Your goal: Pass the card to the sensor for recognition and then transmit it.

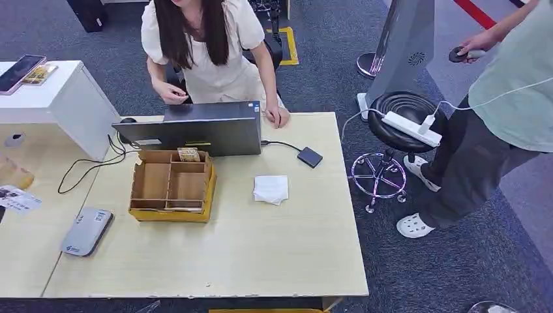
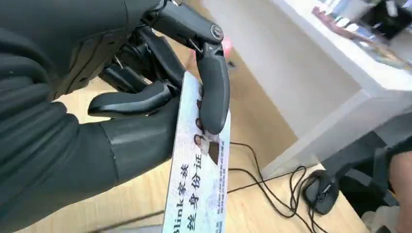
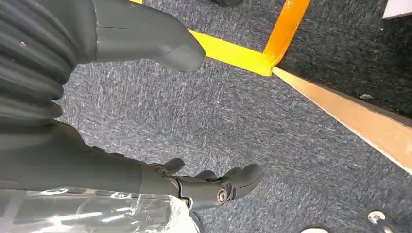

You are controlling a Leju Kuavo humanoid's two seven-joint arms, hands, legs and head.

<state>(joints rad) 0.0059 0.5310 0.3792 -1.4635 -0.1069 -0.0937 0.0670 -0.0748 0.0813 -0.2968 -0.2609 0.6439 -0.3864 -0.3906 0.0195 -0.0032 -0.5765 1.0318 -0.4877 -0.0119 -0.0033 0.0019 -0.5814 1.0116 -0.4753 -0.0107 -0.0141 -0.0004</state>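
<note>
While left hand (image 2: 145,111) pinches card (image 2: 199,184) — right hand (image 3: 160,116) spread, empty.

The desk (image 1: 261,248) is pale wood-grain beige. On it sits a brown cardboard box (image 1: 171,186) with a yellow outer edge, a white folded cloth (image 1: 270,188), a small black square device (image 1: 310,157) on a black cable, and a grey reader (image 1: 87,231). The laptop (image 1: 195,128) back is dark grey. The carpet (image 1: 456,261) is speckled blue-grey, crossed by yellow tape (image 3: 233,54). The stool (image 1: 404,117) is black with a chrome base, carrying a white power strip (image 1: 411,128). The left robot hand (image 2: 145,107) is matte dark grey, and the card (image 2: 199,189) in it is white and pale blue with dark printed characters. The right robot hand (image 3: 160,165) is dark grey.
</note>
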